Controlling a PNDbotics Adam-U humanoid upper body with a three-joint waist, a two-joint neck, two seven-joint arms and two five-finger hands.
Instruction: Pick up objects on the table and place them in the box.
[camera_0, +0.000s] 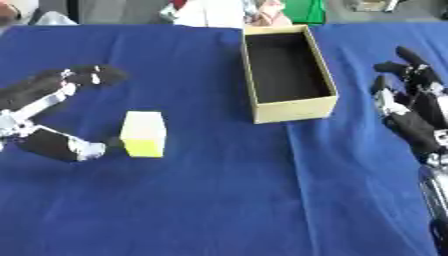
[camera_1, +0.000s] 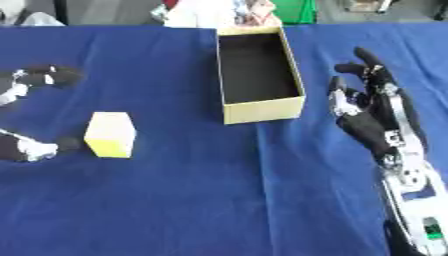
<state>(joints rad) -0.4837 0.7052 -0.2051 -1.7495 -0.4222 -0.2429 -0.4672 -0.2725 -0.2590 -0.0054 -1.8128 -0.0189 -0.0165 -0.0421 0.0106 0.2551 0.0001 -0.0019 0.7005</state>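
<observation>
Your left hand (camera_0: 48, 117) is spread wide, thumb tip seemingly touching the pale yellow rectangular block (camera_0: 143, 133) on the blue cloth (camera_0: 210, 190). The tan cardboard box (camera_0: 289, 107), dark inside, sits apart. Your right hand (camera_1: 372, 117) rests with fingers relaxed beside it.

I count one yellow block (camera_0: 143, 133) on the blue cloth (camera_0: 219, 200), and it's the only loose object I can find on the table. There is one box (camera_0: 289, 67), a tan open-topped one with a dark inside, and I see nothing in it. Two hands are in my view: one left hand (camera_0: 44, 107) and one right hand (camera_1: 372, 110) (both black). Along the far edge lies some clutter I can't count.
</observation>
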